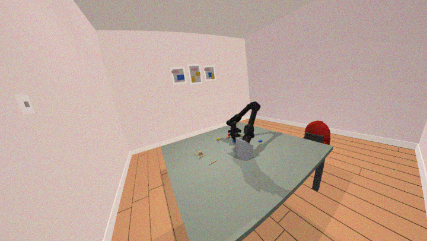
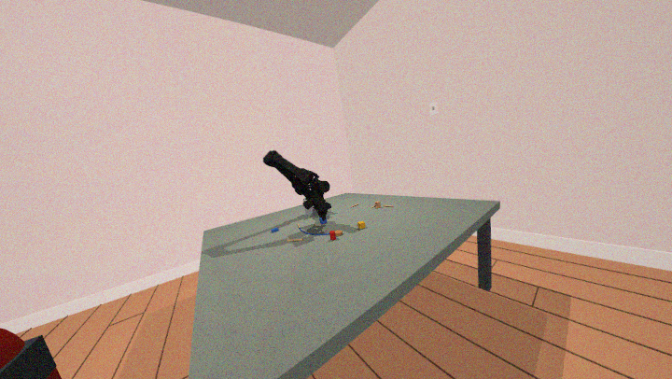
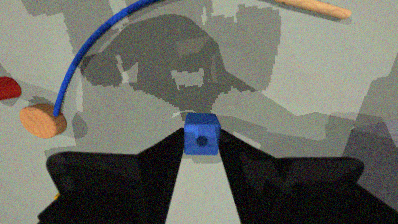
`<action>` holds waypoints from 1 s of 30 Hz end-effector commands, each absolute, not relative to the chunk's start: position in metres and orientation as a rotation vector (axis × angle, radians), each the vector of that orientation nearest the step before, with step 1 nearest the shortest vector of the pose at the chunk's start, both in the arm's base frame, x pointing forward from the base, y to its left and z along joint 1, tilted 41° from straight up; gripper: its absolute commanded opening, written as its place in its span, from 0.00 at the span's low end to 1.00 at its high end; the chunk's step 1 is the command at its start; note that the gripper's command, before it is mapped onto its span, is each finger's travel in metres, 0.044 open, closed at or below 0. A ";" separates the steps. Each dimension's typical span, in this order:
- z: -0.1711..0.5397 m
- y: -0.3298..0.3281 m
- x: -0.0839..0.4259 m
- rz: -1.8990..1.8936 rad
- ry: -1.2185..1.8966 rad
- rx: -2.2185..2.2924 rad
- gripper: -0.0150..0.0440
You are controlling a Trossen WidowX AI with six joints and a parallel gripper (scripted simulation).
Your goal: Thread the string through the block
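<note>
My gripper [image 3: 201,133] is shut on a small blue block [image 3: 202,135] [image 2: 322,220] with a round dark hole in its face. The block seems a little above the table; the gap is hard to tell. The round wooden button [image 3: 40,121] [image 2: 339,232] is left of the gripper in the wrist view. The blue string [image 3: 75,62] [image 2: 308,231] arcs from it, past the top edge of the wrist view. A thin wooden stick [image 3: 320,7] lies at the top right there, beyond the fingertips; its join with the string is out of frame.
A red piece [image 3: 7,88] [image 2: 332,235] is beside the button. A yellow cube [image 2: 361,225] [image 1: 217,139], a blue piece [image 2: 274,230] [image 1: 260,140] and a loose stick [image 2: 295,240] lie around. A small wooden piece [image 1: 200,152] [image 2: 377,204] and loose sticks are farther off. A grey panel [image 1: 244,149] stands near the arm.
</note>
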State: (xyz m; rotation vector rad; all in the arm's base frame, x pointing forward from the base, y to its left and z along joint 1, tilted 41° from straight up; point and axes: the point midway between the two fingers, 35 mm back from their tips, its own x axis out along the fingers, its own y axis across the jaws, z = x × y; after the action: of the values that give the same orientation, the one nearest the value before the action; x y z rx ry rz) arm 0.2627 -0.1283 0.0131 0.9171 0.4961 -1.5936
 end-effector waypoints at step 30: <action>0.024 -0.157 0.255 -1.366 0.812 1.303 0.25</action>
State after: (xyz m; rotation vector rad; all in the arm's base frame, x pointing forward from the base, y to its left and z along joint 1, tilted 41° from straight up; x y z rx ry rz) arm 0.2542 -0.1536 0.0206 1.2685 0.7891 -1.3990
